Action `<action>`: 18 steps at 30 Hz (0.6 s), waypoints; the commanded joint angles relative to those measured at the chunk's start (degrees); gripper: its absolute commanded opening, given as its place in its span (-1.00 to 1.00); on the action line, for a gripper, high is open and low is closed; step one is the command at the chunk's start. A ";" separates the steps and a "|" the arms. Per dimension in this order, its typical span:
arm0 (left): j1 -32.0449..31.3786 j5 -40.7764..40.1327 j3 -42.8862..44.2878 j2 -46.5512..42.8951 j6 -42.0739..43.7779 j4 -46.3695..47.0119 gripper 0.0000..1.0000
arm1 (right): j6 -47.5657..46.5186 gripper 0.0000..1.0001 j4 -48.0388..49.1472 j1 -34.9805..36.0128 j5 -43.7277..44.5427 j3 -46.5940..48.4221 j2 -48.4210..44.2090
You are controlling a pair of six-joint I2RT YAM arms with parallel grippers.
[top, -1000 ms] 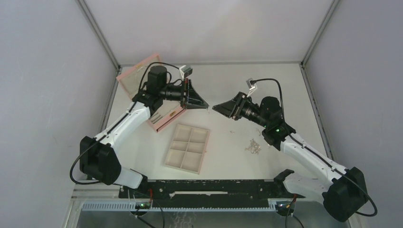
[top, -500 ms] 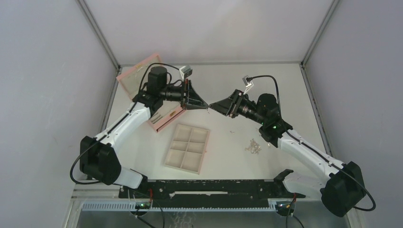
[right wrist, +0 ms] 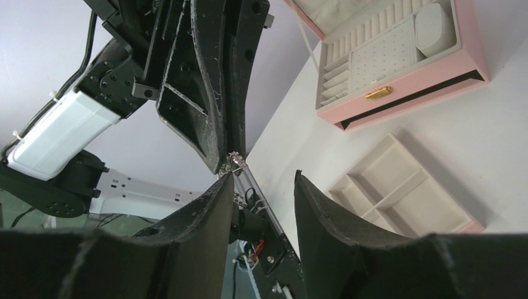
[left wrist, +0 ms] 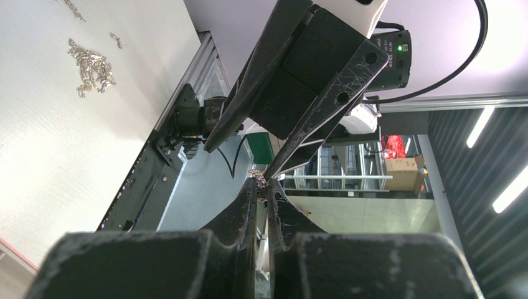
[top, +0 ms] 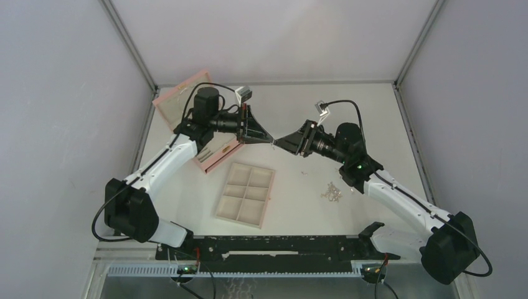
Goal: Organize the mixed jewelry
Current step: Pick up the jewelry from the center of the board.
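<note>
Silver chain cluster (left wrist: 258,180) hangs mid-air above the worktop's (top: 299,112) middle, pinched in the nearly closed left hand (top: 270,141); the half-open right hand (top: 278,141) has one fingertip against it. Loose jewelry (top: 331,192) lies toward the right edge.

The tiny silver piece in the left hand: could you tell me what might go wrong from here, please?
1. The silver piece is pinched only at the very tips of the left hand; a nudge from the right hand could knock it loose onto the table.
2. In the right wrist view it sits beside one finger, not centred between the open jaws, so closing may miss it.
</note>
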 commanded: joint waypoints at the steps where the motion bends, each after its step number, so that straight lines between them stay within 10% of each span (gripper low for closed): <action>1: -0.14 1.03 0.04 -1.46 -0.07 1.49 -1.00 | -2.23 -0.02 0.28 0.56 -0.20 2.27 -1.01; 18: -0.23 1.80 -0.57 -2.30 0.27 1.49 -1.00 | -2.07 -0.01 1.59 -0.13 2.18 3.59 1.36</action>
